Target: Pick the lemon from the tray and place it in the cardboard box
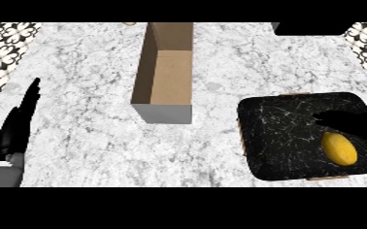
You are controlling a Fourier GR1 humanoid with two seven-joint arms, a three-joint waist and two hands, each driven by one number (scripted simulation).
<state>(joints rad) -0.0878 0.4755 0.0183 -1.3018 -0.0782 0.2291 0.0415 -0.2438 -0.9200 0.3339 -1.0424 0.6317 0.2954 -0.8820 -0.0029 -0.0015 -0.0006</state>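
grey forearm and black left hand (20, 121) are seen nearest, at the lower left edge, fingers straight and upward, at rest and holding nothing. beneath everything the marbled white tabletop (86, 68) is spread; on it the open cardboard box (163, 73) is set near the middle, well apart from the dark tray (287, 136) at the lower right. on the tray's right side the lemon (339, 148) is found, lying loose. just above the lemon a dark shape is taken to be the right hand (342, 120), coming in from the right edge; whether its fingers are open or curled cannot be told, since black is lost against the black tray. trouble could be caused by the lemon's rounded shape: if it is nudged off-centre, it may be rolled toward the tray's edge. on the way across, the box's tall narrow walls could be struck, and the lemon could be let go outside. no brand, label or writing can be read anywhere.
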